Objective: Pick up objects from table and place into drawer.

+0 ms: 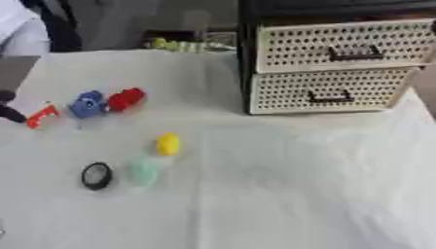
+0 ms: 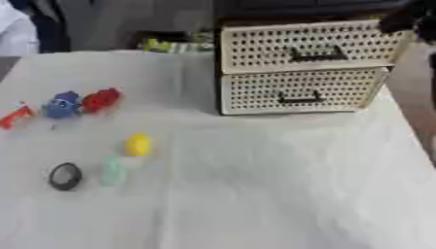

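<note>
On white cloth, yellow egg-shaped object (image 1: 168, 144) long axis upright, drawers (image 1: 336, 68) closed, both robot hands partly visible.

I see a matt white cloth (image 1: 281, 194) covering the tabletop, and the drawer fronts (image 1: 340, 46) look like perforated cream metal.

drawer unit (image 1: 340, 65) cream, perforated | egg shape (image 1: 168, 144) yellow | cloth (image 1: 281, 185) white

Everything's pretty blurry tbh. Red thing (image 2: 15, 116) at the left edge is cut off in the right eye view, the pale green blob (image 1: 141, 171) lower left is too smeared to identify, and the drawer unit (image 1: 340, 63) loses its top at the upper right
</note>
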You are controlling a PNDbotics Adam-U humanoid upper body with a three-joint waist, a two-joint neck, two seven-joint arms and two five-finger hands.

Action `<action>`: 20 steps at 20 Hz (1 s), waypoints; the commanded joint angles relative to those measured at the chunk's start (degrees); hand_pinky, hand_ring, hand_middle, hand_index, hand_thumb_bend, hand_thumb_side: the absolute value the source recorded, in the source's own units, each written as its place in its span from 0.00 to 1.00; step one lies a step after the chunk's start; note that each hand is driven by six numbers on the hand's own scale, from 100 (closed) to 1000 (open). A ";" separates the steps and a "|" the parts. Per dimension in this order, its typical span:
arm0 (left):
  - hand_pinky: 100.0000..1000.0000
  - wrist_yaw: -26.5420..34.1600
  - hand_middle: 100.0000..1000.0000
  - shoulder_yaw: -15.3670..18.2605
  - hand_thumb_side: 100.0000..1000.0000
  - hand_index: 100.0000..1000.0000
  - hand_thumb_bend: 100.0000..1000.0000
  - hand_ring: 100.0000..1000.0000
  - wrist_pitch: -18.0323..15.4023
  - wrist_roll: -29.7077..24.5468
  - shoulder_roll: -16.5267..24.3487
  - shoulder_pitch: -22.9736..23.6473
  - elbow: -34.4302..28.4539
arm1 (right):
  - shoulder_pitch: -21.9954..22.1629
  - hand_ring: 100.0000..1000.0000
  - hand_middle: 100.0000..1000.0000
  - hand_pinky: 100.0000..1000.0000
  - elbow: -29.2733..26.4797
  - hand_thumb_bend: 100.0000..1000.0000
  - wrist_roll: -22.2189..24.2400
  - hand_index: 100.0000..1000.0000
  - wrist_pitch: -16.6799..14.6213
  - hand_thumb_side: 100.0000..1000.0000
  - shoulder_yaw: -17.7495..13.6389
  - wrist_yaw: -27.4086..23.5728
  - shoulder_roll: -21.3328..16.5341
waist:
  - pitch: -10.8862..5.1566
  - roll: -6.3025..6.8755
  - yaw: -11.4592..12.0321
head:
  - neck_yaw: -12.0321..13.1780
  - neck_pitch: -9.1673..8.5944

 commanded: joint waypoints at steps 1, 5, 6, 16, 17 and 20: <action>0.35 -0.55 0.57 0.47 0.88 0.76 0.00 0.53 -0.24 0.03 1.52 -0.38 -0.83 | -0.42 0.54 0.47 0.55 -0.95 0.00 4.37 0.79 0.14 1.00 -0.25 3.16 -8.50 | -0.58 -0.42 0.05 | 0.31 -1.07; 0.35 -0.90 0.57 0.32 0.89 0.76 0.00 0.53 -0.15 -0.17 1.76 -0.62 -0.83 | 0.01 0.53 0.46 0.53 -0.95 0.00 8.36 0.79 0.62 1.00 -0.04 4.41 -14.93 | 0.04 -0.94 0.00 | 0.38 -1.72; 0.35 -0.96 0.57 0.30 0.89 0.76 0.00 0.53 -0.13 -0.19 1.82 -0.69 -0.83 | 0.15 0.52 0.45 0.52 -0.95 0.01 9.24 0.79 0.63 1.00 0.04 4.40 -16.23 | 0.16 -1.06 -0.03 | 0.41 -1.86; 0.35 -1.93 0.57 0.20 0.87 0.76 0.00 0.53 -1.04 -0.24 2.47 -1.62 -0.83 | -0.42 0.43 0.39 0.42 -0.95 0.05 22.70 0.79 2.56 1.00 1.07 1.03 -26.35 | 1.21 -1.04 -0.78 | -0.55 -3.09; 0.35 -2.07 0.57 0.16 0.87 0.76 0.00 0.53 -1.15 -0.21 2.39 -1.73 -0.83 | -0.97 0.40 0.38 0.39 -0.95 0.05 24.27 0.80 2.62 1.00 1.32 1.13 -27.00 | 1.40 -0.84 -0.82 | -0.81 -3.48; 0.35 -2.15 0.57 0.04 0.87 0.76 0.00 0.53 -1.23 -0.16 2.24 -1.85 -0.83 | -3.24 0.34 0.31 0.32 -0.95 0.05 28.96 0.80 2.67 1.00 2.10 1.21 -28.30 | 1.57 -0.43 -0.96 | -1.38 -4.24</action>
